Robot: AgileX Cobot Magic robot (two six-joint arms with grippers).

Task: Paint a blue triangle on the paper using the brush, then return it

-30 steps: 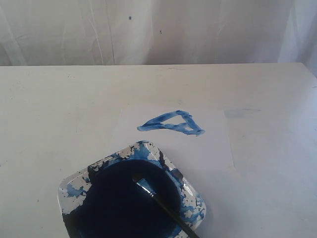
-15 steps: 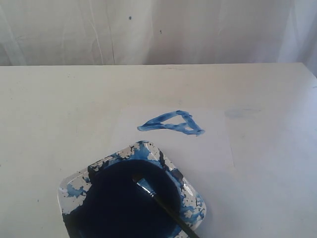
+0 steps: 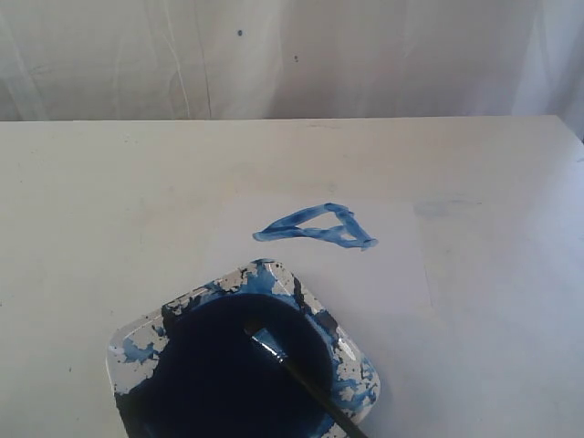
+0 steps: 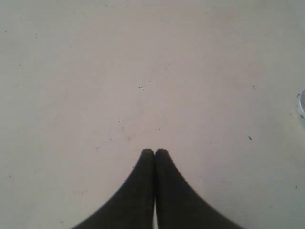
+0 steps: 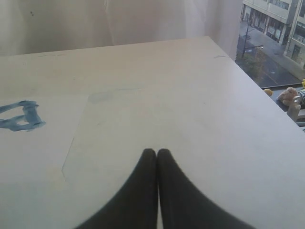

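The blue triangle (image 3: 317,227) is painted on the paper (image 3: 365,265), a thin white sheet in the middle of the table. In the right wrist view part of the triangle (image 5: 21,116) shows at the edge, on the paper (image 5: 33,157). The brush (image 3: 301,379) lies in the paint dish (image 3: 360,365), its bristle tip in the dark blue pool and its black handle running over the rim. Neither gripper shows in the exterior view. My left gripper (image 4: 154,151) is shut over bare table, holding nothing. My right gripper (image 5: 157,151) is shut too, empty, beside the paper's edge.
The white tabletop (image 3: 91,201) stretches around the paper and dish. A pale curtain (image 3: 274,55) hangs behind the table's far edge. In the right wrist view the table's side edge (image 5: 267,95) drops off toward a window. A faint bluish smudge (image 3: 443,208) marks the table.
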